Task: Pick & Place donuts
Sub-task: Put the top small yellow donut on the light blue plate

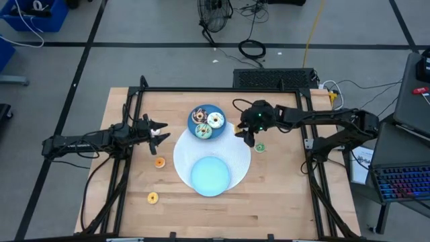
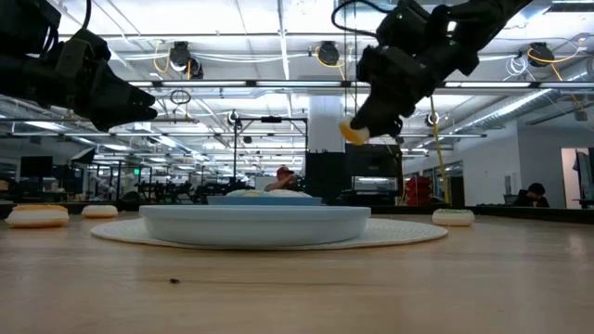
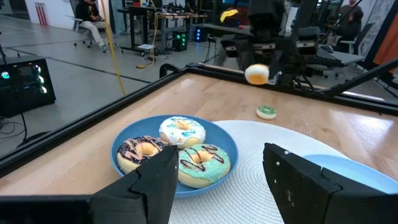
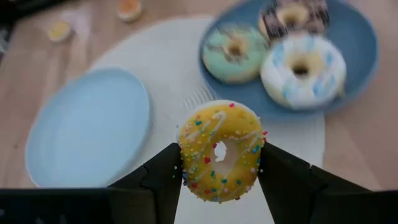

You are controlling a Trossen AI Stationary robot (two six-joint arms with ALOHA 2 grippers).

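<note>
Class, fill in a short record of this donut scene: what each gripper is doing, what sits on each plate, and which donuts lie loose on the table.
right gripper: shut on yellow sprinkled donut, held in the air
left gripper: open, empty, near the dark blue plate
dark blue plate: chocolate donut, white-frosted donut, teal donut
light blue plate: nothing on it
loose on table: green donut, orange donut, yellow donut

The high view looks straight down on the whole table point(image 1: 134, 215). The low view sits at table-top height and faces level across it into the room. The left wrist view looks forward, close over the dark blue plate point(image 3: 227, 149). The right wrist view seems to look steeply down, near that same plate point(image 4: 367, 43), which all views share.
</note>
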